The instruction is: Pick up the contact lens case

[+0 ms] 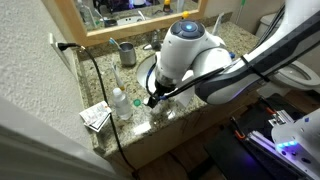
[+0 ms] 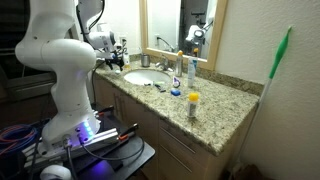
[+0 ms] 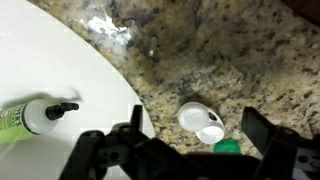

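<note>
In the wrist view the contact lens case [image 3: 200,122] lies on the speckled granite counter [image 3: 230,50]. It is small and white with two round cups, and a green cap [image 3: 228,147] sits right next to it. My gripper [image 3: 198,135] is open and hangs above the case, with one dark finger on each side and not touching it. In an exterior view the gripper [image 1: 155,98] is low over the counter beside an upright clear bottle [image 1: 120,102] with a white cap. I cannot make out the case in either exterior view.
The white sink [image 3: 60,70] is close to the case, with a green-labelled pump bottle [image 3: 25,118] lying in it. A metal cup [image 1: 128,53] and a small box [image 1: 96,117] stand on the counter. Other bottles [image 2: 194,103] stand further along it.
</note>
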{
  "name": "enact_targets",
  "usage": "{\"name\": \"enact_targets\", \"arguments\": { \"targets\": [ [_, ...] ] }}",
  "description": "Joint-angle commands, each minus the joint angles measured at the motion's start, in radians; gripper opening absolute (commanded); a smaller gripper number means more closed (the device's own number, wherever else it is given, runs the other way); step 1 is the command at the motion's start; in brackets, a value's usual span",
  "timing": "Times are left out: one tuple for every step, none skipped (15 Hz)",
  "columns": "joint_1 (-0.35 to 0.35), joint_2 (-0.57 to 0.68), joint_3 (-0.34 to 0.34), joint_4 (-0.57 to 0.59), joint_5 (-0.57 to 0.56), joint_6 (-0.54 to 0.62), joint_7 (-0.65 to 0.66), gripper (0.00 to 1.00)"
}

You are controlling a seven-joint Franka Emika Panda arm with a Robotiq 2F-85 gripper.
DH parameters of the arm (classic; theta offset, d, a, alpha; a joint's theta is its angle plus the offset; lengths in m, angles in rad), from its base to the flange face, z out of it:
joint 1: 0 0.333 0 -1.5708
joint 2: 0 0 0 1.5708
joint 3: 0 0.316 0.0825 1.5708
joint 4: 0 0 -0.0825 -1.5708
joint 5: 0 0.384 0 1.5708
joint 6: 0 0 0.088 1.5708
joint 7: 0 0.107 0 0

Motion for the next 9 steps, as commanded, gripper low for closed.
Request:
{"name": "enact_targets", "arguments": {
  "targets": [
    [0.015, 0.001, -0.024, 0.000, -0.028, 0.029, 0.015, 1.00],
    [0.015, 0.003, -0.025, -0.001, -0.025, 0.043, 0.017, 1.00],
    [0.003, 0.004, -0.004, -0.004, 0.022, 0.037, 0.001, 1.00],
    [0.008, -0.002, -0.013, 0.000, 0.007, 0.016, -0.005, 1.00],
    [0.008, -0.002, -0.011, 0.000, 0.012, 0.016, -0.005, 1.00],
    [0.008, -0.002, -0.010, 0.000, 0.013, 0.016, -0.005, 1.00],
    [0.008, -0.002, -0.010, 0.000, 0.014, 0.016, -0.005, 1.00],
    [0.008, -0.002, -0.010, 0.000, 0.014, 0.016, -0.005, 1.00],
    [0.008, -0.002, -0.010, 0.000, 0.014, 0.016, -0.005, 1.00]
  ]
}}
